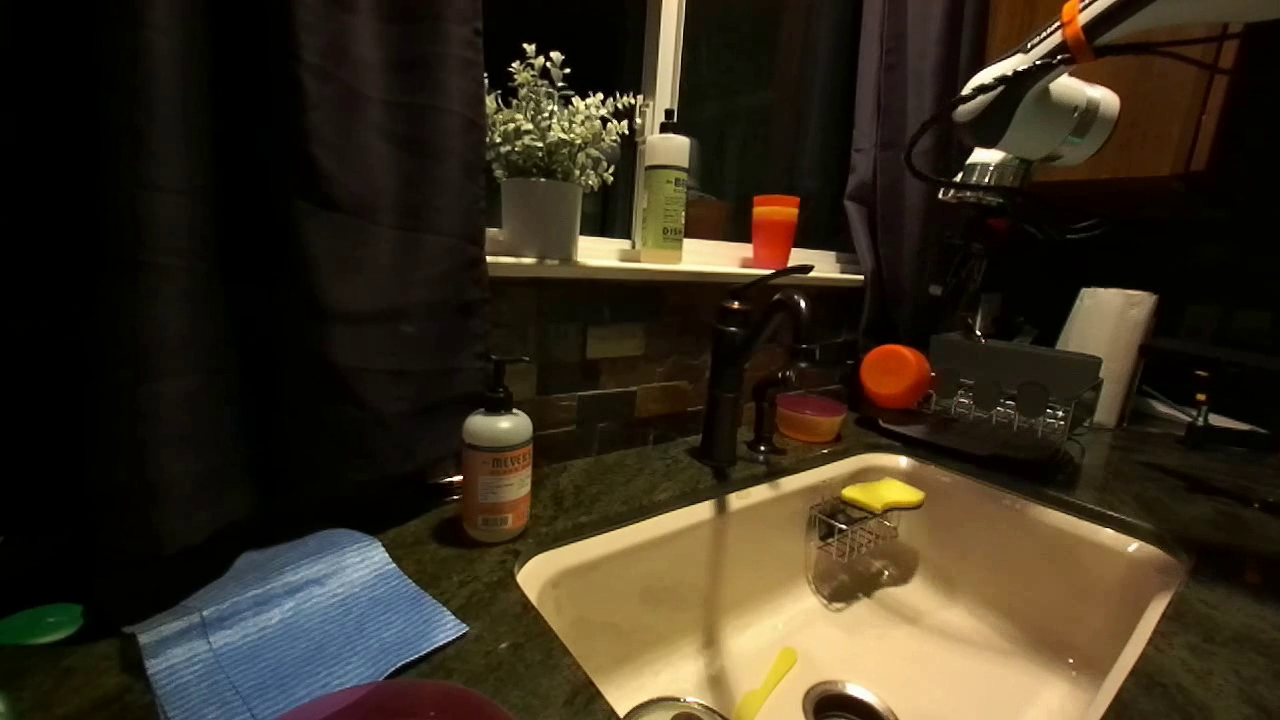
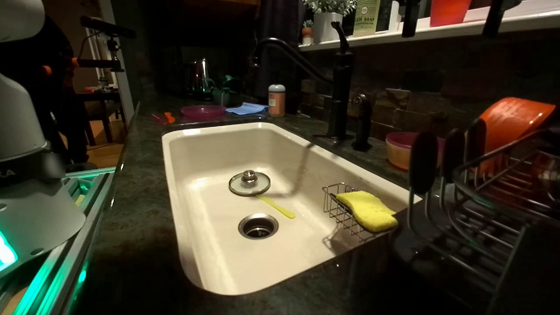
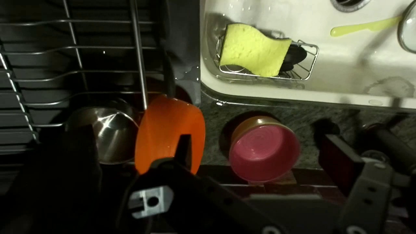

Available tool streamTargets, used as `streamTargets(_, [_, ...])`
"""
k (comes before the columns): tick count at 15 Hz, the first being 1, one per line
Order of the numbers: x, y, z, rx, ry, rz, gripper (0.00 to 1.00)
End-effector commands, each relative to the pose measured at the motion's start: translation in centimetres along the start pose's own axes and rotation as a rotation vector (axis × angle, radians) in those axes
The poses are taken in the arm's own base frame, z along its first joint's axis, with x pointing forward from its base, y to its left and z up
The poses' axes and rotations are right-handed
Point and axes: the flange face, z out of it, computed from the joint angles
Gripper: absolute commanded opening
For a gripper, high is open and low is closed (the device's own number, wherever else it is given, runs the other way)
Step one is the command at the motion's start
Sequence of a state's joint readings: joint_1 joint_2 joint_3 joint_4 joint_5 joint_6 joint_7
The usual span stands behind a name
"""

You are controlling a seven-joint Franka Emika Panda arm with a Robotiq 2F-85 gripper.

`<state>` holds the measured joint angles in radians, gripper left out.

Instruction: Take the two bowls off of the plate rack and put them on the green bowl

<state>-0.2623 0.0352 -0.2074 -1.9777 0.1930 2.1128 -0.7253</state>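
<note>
Orange bowl (image 3: 169,130) likely next, tilted at end of plate rack (image 3: 77,48): with fingers (image 3: 342,159) wide and empty, straddle rim, lift clear, lower into pink bowl (image 3: 264,148), seemingly nested in green bowl (image 2: 398,156) beside rack

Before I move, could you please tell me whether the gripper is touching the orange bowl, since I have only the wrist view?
Observer: It is not; in an exterior view the gripper hangs higher than the orange bowl, with a gap between them.
Operator: Thank you. Does anything stand beyond the plate rack, outside my picture?
Observer: Yes, in an exterior view a paper towel roll shows behind the plate rack.
Operator: And what stands at the end of the windowsill nearest the rack?
Observer: A red-orange cup stands there on the windowsill.
</note>
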Motion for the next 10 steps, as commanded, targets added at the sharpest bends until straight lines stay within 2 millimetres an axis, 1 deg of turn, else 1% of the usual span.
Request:
streamTargets(1, [-0.9, 3.9, -0.4, 0.098, 0.073, 0.047, 1.00])
streamTargets(3, [-1.0, 6.0, -0.4, 0.161, 0.106, 0.062, 1.00])
streamTargets(4, [-0.8, 7.0, -0.3, 0.198, 0.116, 0.074, 1.00])
streamTargets(7, [-0.2, 9.2, 0.9, 0.294, 0.099, 0.106, 1.00])
streamTargets(10, [1.0, 11.1, 2.2, 0.327, 0.068, 0.126, 1.00])
